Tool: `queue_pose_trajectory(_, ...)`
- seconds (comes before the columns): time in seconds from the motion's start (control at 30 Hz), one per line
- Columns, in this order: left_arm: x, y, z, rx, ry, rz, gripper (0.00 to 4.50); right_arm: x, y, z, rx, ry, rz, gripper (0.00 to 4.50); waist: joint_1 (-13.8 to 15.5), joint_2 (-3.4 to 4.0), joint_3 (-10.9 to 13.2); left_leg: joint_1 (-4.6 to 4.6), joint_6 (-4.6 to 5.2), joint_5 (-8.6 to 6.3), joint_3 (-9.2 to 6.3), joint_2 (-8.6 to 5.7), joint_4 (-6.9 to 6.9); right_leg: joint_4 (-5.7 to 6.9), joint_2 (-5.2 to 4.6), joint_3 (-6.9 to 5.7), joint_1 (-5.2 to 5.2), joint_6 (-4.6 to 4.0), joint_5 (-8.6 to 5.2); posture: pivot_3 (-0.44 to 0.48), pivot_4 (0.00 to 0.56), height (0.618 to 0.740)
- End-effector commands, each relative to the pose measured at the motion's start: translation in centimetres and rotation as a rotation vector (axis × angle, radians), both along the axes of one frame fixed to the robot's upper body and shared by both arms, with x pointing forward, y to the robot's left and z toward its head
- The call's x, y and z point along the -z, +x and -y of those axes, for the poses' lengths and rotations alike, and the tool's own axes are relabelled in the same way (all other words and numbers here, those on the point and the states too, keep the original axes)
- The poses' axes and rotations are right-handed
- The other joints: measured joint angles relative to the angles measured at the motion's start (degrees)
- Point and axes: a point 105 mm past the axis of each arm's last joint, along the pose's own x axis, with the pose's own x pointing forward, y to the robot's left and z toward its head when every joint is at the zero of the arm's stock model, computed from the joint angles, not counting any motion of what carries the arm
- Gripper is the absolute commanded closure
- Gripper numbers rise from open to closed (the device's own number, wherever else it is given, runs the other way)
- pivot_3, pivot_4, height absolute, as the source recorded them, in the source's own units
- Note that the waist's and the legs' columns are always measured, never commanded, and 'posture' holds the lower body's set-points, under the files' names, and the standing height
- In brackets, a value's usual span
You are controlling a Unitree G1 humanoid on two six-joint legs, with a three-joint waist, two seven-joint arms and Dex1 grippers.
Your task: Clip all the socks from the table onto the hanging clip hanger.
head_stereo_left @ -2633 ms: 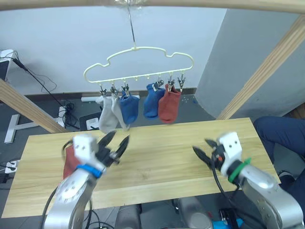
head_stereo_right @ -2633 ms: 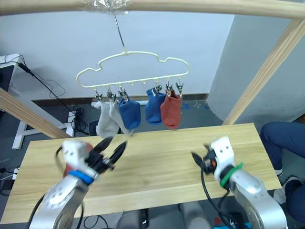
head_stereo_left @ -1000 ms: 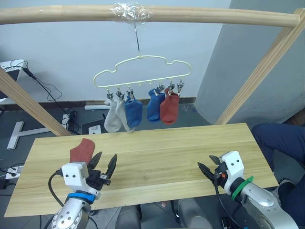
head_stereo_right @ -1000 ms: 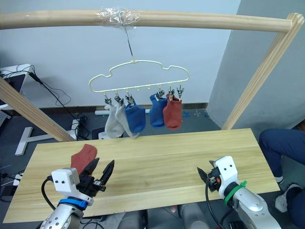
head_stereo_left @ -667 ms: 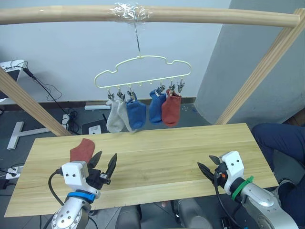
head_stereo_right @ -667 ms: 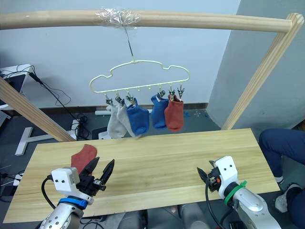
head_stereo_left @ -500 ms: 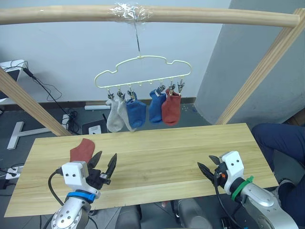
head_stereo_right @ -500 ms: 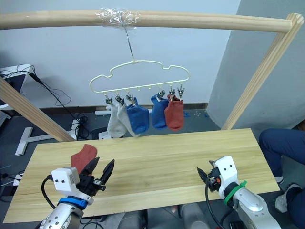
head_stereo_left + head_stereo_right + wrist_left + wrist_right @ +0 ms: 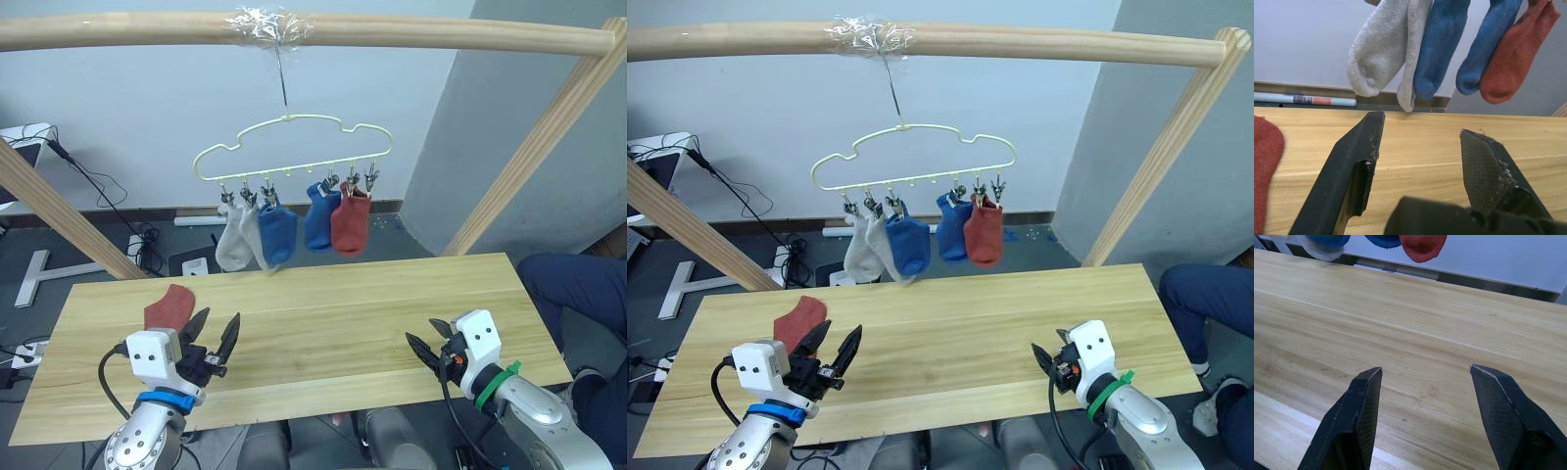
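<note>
Five socks [image 9: 294, 225] on clip hanger [image 9: 294, 147]; both tools [image 9: 216, 343] [image 9: 423, 350] agape, empty.

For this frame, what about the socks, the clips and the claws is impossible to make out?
- Red sock on the table: its near end is hidden behind the left claw in the eye views, and cut off by the picture's edge in the left wrist view.
- Clip hanger: the clips are too small to tell how firmly each grips its sock.
- Grey socks: they overlap, so each one's outline is unclear.
- Right claw: open, over bare table.
</note>
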Motion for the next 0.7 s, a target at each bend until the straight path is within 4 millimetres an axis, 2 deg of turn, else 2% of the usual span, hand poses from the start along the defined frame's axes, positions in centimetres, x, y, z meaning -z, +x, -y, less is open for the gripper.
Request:
queue_pose_trajectory(0.03, -0.59, 0.04, 0.04, 0.006, 0.005, 0.022, 1.69, -0.96, 0.13, -0.15, -0.006, 0.003, 0.045, 1.55, 0.0, 0.00, 0.0, 0.00, 0.00, 0.00, 0.00, 0.00, 0.00, 0.00, 0.00, 0.00, 0.00, 0.00, 0.00, -0.160, 0.201, 0.740)
queue_pose_trajectory(0.7, -0.12, -0.12, 0.41, 0.018, -0.049, -0.036, 1.69, -0.98, 0.19, -0.32, -0.010, 0.007, 0.044, 1.55, 0.0, 0.01, 0.0, 0.04, 0.00, 0.00, 0.00, 0.00, 0.00, 0.00, 0.00, 0.00, 0.03, 0.00, 0.00, -0.160, 0.202, 0.740)
